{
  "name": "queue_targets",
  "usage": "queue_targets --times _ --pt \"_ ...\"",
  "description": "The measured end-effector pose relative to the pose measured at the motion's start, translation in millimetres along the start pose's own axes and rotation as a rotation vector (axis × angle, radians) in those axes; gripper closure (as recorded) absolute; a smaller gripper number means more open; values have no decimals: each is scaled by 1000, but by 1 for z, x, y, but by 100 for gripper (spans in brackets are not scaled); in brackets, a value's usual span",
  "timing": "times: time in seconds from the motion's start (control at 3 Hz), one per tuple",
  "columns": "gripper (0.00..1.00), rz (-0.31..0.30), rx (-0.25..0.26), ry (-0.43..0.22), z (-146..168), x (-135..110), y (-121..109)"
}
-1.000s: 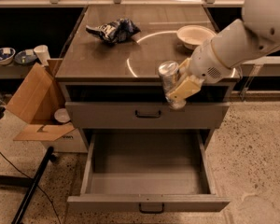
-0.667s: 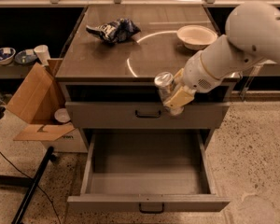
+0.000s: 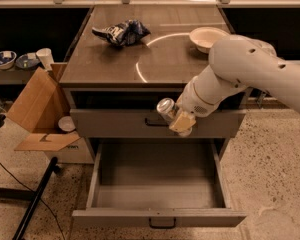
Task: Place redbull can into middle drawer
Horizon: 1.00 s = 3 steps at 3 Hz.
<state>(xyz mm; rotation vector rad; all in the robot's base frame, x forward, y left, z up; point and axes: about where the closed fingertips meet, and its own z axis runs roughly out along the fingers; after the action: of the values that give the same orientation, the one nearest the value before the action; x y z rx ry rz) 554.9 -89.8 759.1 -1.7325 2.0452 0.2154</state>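
The redbull can point(image 3: 166, 108) is a slim silver can with a shiny top, tilted to the left. My gripper point(image 3: 179, 120) is shut on it and holds it in front of the closed upper drawer front point(image 3: 115, 123), above the open middle drawer point(image 3: 157, 184). The drawer is pulled far out, its flat grey floor bare, with a dark bar handle point(image 3: 162, 224) on its front panel. The can is above the drawer's back half, well clear of the floor.
On the cabinet top point(image 3: 110, 59) lie a dark blue chip bag point(image 3: 121, 32) and a white bowl point(image 3: 208, 36). An open cardboard box point(image 3: 36, 109) stands to the left on the floor. Bowls and a cup point(image 3: 44, 57) sit on a low shelf at far left.
My arm has moved left and downward with the can, from beside the cabinet top's front edge to in front of the upper drawer panel, over the open drawer.
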Motion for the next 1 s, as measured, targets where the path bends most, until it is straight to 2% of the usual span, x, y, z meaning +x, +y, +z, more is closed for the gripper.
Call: queue_targets --times 0.33,0.67,1.0 --pt "100 0 0 0 0 0 0" --pt "100 18 -42 0 22 10 -2" --pt "100 51 -115 -20 78 37 -4"
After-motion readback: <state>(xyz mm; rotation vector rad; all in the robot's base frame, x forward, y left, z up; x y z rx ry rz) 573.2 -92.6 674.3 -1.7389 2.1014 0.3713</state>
